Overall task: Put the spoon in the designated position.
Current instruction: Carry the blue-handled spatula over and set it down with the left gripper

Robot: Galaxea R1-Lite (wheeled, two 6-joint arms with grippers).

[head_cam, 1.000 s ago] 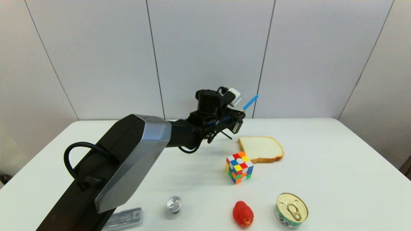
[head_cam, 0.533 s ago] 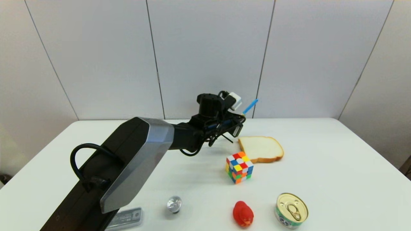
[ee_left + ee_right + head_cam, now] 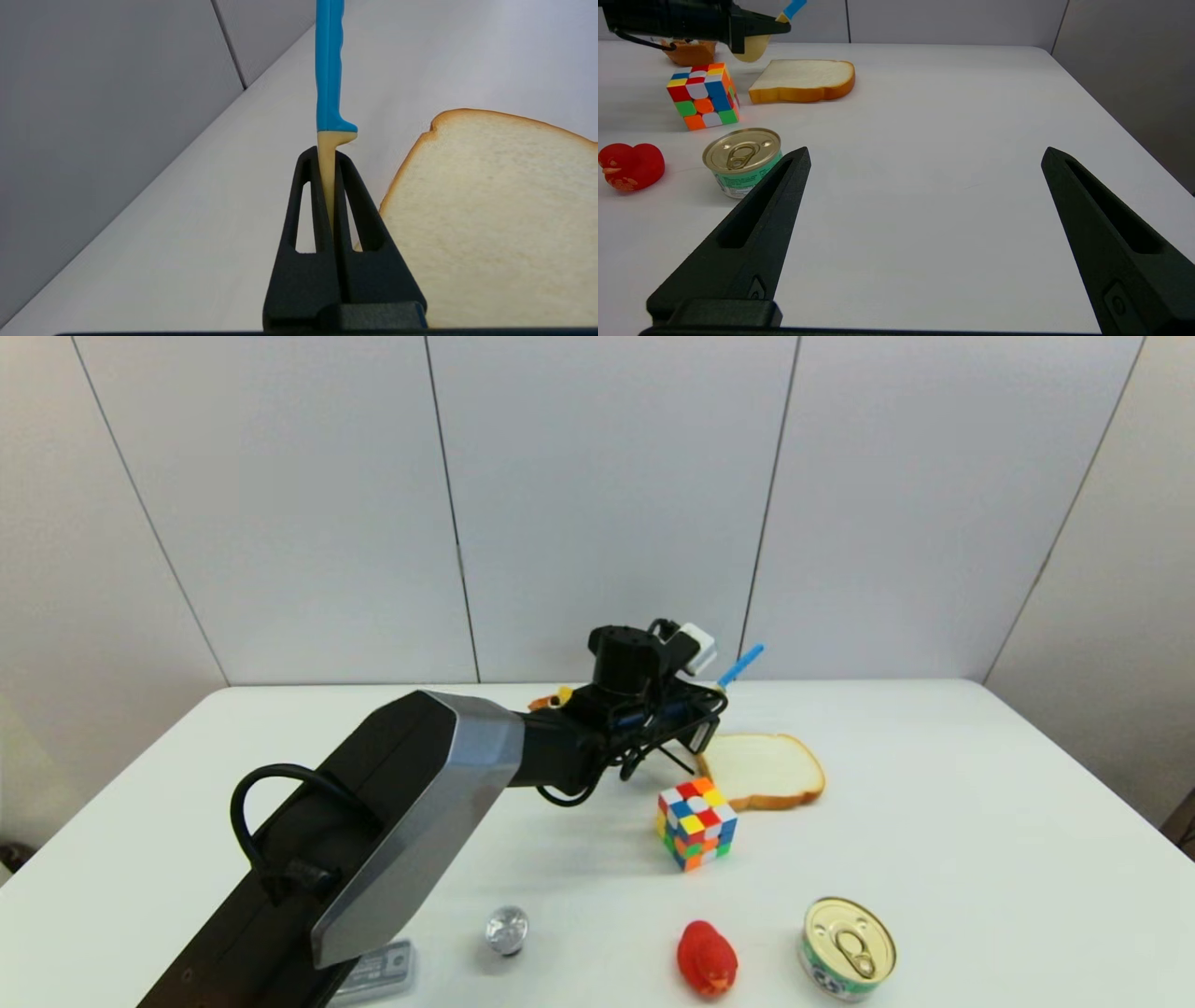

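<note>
Spoon [image 3: 329, 93], one only, is clamped at its pale neck by the left tool [image 3: 329, 186], held in the air toward the far edge of the tabletop [image 3: 980, 784], just beside the single bread slice [image 3: 766, 767]. It looks light, stiff and smooth, so this neck grip suits it, though it could pivot. The right tool [image 3: 924, 196] hangs spread wide near the right edge. One cube [image 3: 696, 822], one can [image 3: 848, 947].

spoon [image 3: 329, 88] handle end: cut off by the picture's edge
spoon bowl: partly hidden by the left gripper [image 3: 327, 163] fingers
bread slice [image 3: 764, 768] corner: hidden behind the left gripper
orange thing [image 3: 551, 698] behind the left arm: mostly hidden
</note>
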